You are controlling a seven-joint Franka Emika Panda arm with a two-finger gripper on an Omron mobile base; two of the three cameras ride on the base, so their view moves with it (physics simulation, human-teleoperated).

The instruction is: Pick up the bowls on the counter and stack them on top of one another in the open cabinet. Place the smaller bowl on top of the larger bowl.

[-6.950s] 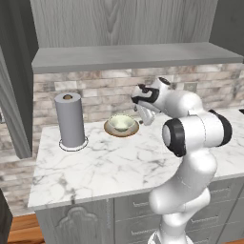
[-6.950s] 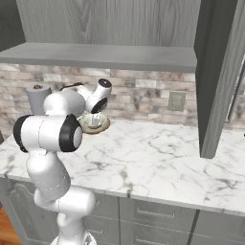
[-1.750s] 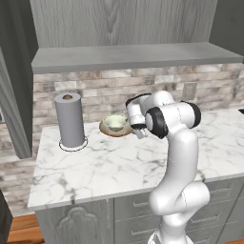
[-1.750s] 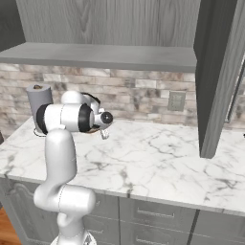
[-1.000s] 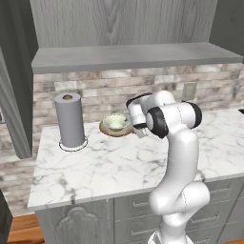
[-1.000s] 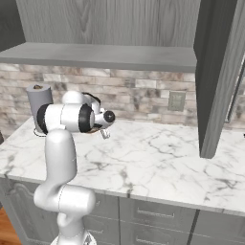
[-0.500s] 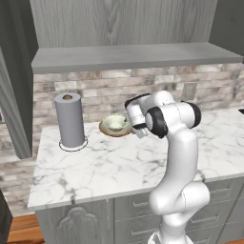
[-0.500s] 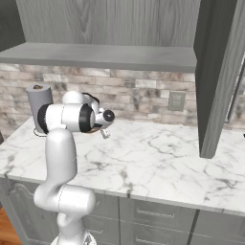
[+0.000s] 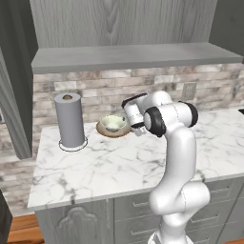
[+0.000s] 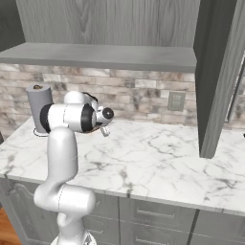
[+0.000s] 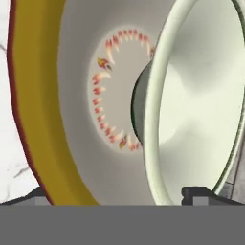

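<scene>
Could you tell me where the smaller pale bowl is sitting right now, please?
In the left base view, the smaller bowl sits inside the larger bowl at the back of the counter, right of the paper-towel roll and just left of the gripper.

The counter carries the larger bowl and a paper-towel cylinder.

No text, label, brand, number or sign can be read anywhere in these views.
</scene>
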